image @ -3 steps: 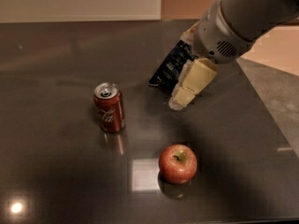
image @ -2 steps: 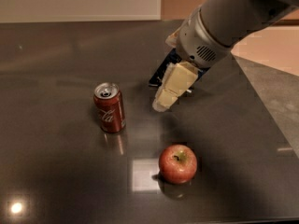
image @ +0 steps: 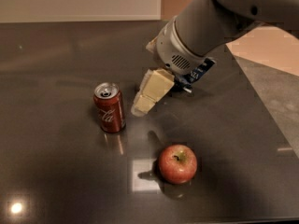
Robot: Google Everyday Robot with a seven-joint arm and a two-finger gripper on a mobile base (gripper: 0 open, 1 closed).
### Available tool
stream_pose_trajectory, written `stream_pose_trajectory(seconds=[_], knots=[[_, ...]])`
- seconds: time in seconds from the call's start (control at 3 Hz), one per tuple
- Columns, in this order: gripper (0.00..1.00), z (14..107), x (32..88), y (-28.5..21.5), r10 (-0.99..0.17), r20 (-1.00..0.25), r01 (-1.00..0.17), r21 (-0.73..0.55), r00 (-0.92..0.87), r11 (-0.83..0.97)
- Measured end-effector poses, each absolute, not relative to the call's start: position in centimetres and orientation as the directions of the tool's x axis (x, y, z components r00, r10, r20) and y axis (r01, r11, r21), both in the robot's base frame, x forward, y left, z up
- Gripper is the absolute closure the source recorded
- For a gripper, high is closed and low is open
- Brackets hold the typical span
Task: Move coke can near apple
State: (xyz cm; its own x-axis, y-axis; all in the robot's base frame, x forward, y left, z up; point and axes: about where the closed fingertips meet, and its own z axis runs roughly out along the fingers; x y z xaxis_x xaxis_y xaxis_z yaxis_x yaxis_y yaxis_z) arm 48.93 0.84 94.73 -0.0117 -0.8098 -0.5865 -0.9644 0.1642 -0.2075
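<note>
Red coke can stands upright on the dark worktop, and the red apple lies at its 4 o'clock, apart from it. Both are where they were a moment ago. Since then the cream hand has come down toward 8 o'clock and now hangs just beside the can, at its 3 o'clock. The hand is apart. The grey arm now hides most of the blue snack bag. I count one can, one apple, one bag, one hand.
</note>
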Motion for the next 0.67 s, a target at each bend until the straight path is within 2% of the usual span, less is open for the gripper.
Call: stream_pose_trajectory(seconds=[0.67], knots=[[0.00, 92.8, 48.6, 4.9, -0.798, -0.602, -0.973, -0.194, 0.020, 0.122]])
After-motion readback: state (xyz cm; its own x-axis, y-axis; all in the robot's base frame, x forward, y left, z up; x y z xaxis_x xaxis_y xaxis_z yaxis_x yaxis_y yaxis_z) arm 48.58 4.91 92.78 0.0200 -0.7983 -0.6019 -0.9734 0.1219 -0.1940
